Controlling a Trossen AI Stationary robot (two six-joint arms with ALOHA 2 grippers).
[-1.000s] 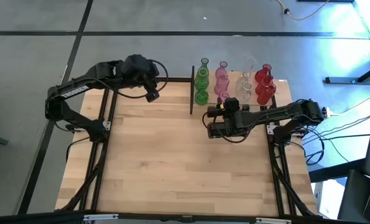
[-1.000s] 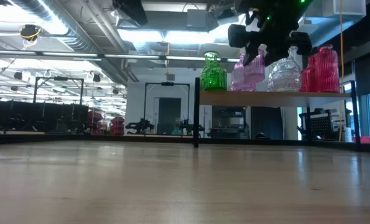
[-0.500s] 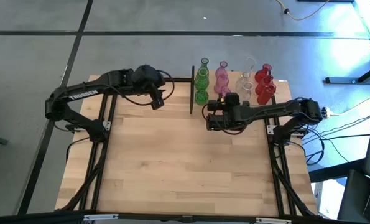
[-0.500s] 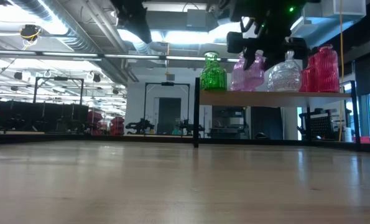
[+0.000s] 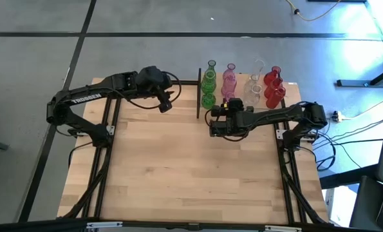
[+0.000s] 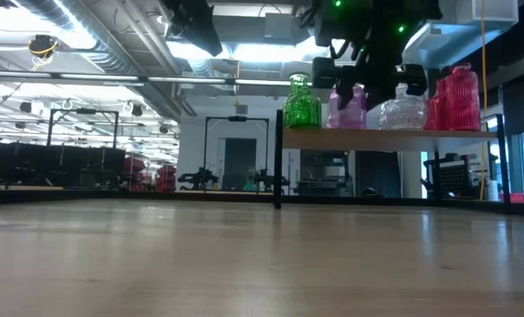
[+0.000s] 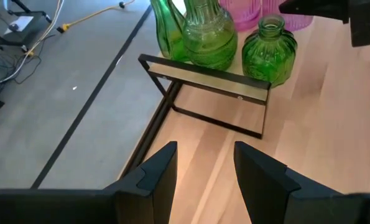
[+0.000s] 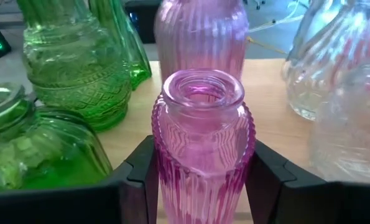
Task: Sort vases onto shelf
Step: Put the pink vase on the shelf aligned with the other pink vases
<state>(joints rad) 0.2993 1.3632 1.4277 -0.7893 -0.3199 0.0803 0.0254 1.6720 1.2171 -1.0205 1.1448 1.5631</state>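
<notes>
While the right gripper (image 8: 200, 186) clasps a pink vase (image 8: 203, 134) (green vases (image 8: 73, 62) crowd beside), the left gripper (image 7: 203, 168) gapes.

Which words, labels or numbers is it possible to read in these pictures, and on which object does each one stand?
"TROSSEN": white letters on the left arm's forearm, seen from above.
The vases, the shelf and the right arm carry no readable text.
The room behind the table, in the low view, shows no sign that can be read.
</notes>
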